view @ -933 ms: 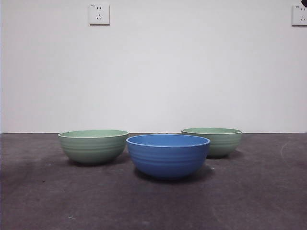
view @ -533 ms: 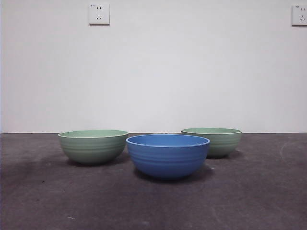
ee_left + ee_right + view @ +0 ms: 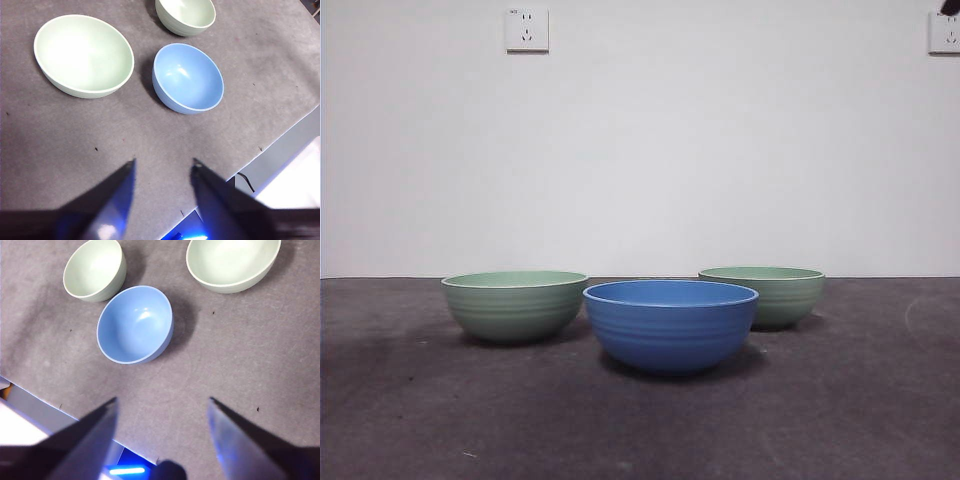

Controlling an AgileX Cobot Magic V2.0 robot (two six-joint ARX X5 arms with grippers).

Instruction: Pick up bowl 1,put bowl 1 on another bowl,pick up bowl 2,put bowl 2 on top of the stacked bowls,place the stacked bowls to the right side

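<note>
Three ribbed bowls stand apart on the dark mat. The blue bowl (image 3: 670,325) is nearest in the front view, with one pale green bowl (image 3: 515,305) to its left and another pale green bowl (image 3: 763,295) behind it to the right. My left gripper (image 3: 164,165) hovers open and high over bare mat, short of the blue bowl (image 3: 188,77) and a green bowl (image 3: 84,55). My right gripper (image 3: 162,401) is likewise open and high, with the blue bowl (image 3: 135,325) ahead of it. Neither gripper holds anything.
The mat's edge and a pale table border (image 3: 295,145) show beside the left gripper, and the same kind of border (image 3: 35,407) beside the right. Two wall sockets (image 3: 527,29) sit on the white wall. A black arm tip (image 3: 951,7) shows at the top right corner.
The bowls have not moved. The small black tip at the top right corner dropped out of the front view half a second ago and shows again now.
</note>
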